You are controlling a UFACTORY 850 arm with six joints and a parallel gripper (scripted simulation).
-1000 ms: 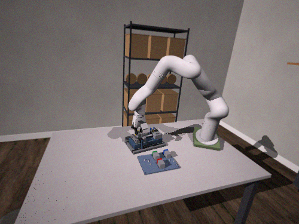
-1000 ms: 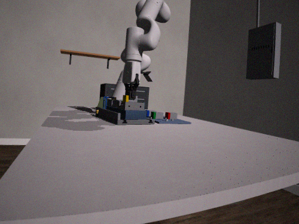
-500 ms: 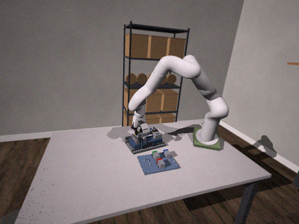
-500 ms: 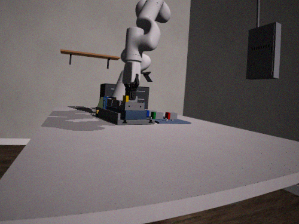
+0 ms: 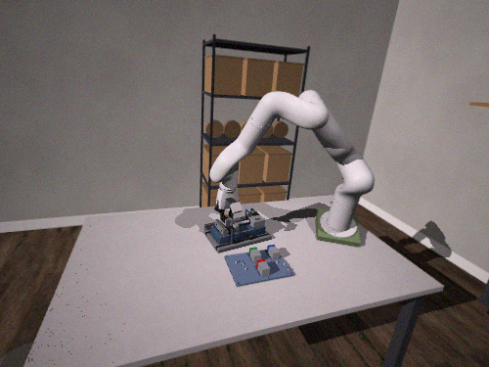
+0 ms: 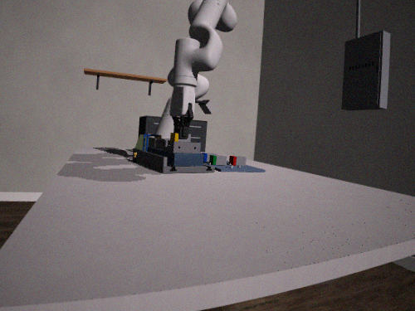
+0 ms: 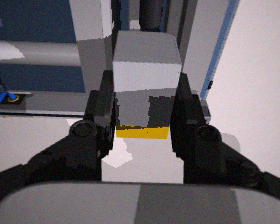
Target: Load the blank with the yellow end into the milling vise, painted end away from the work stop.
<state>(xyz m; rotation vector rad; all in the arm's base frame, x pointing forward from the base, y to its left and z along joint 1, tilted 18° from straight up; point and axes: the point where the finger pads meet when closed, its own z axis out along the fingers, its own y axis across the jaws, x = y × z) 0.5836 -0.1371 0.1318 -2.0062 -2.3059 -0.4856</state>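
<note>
Vise (image 5: 235, 232): far left of the plate, mid-worktop (image 5: 147, 289); arm reaches down over it.
Hand (image 7: 145, 107): clamped on the yellow-ended block (image 7: 146, 75), fingers on its long sides.
Block: held low between the vise jaws, yellow end farthest from the wrist camera.
Step, as I judge: lower level onto the bars, slide against the hose-free jaw and the stop rod, then release.
Plate (image 5: 240, 274): right, three other blocks (image 5: 264, 268).

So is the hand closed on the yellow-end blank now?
Yes, closed on it: in the wrist view both fingers press the sides of the yellow-end blank held in the hand.
</note>
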